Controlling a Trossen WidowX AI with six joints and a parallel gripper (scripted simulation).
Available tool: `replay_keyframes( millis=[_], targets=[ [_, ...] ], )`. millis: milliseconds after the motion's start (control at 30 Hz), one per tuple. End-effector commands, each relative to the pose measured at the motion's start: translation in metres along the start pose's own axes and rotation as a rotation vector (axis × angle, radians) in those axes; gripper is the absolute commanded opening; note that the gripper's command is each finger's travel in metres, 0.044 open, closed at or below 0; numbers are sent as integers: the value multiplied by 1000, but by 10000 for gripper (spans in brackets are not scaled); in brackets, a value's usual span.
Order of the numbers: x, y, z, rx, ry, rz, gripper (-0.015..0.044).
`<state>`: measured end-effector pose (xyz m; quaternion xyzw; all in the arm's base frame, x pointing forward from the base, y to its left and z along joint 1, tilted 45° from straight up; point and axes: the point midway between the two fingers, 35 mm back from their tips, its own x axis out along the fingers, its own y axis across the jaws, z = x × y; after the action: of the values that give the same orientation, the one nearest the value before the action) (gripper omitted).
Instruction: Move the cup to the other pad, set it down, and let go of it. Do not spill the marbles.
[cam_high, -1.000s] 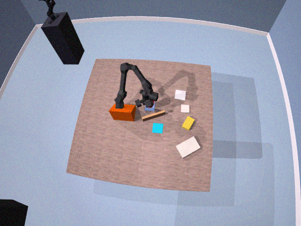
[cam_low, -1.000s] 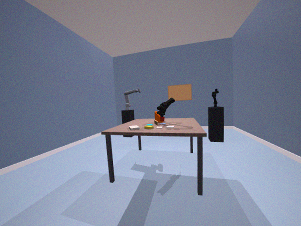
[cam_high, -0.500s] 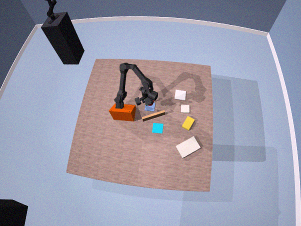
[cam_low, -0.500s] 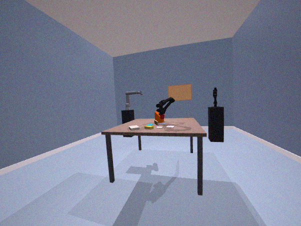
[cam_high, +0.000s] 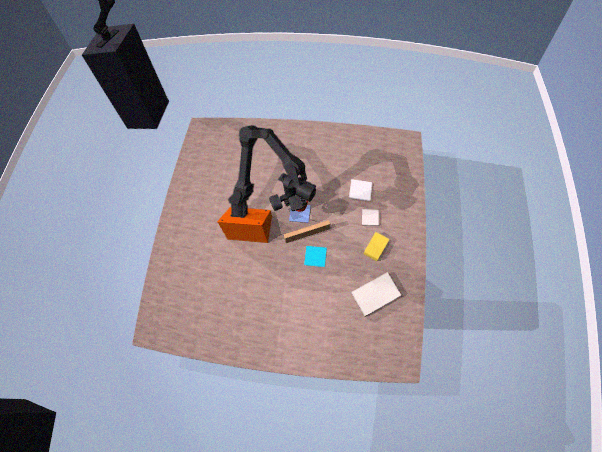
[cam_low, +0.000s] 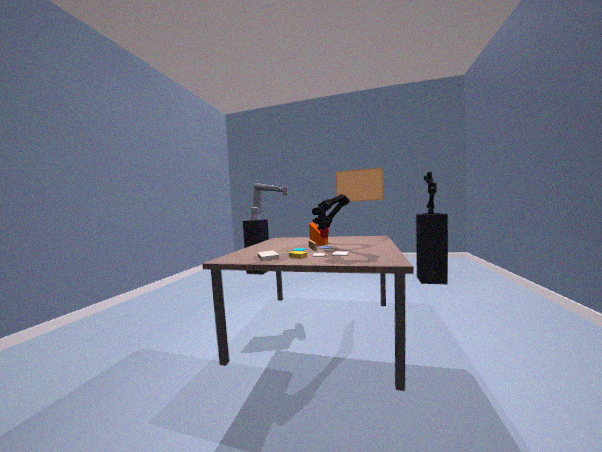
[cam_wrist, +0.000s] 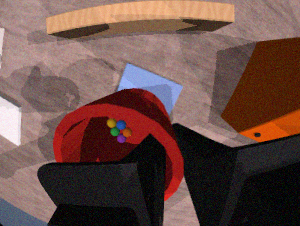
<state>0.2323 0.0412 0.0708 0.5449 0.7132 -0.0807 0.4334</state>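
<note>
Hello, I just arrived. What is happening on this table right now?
A single black robot arm has its gripper shut on the rim of a red cup with small coloured marbles inside. The cup is near the pale blue pad, beside the orange base. A wooden bar lies between it and the cyan pad, which looks like the destination. The marbles are in the cup.
</note>
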Motion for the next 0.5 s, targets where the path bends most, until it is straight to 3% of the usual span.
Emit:
replay_keyframes(
  millis=[0,467],
  targets=[
    [0,0,0,1,0,0,0],
    [-1,-2,22,-2,-2,-2,0]
  ],
)
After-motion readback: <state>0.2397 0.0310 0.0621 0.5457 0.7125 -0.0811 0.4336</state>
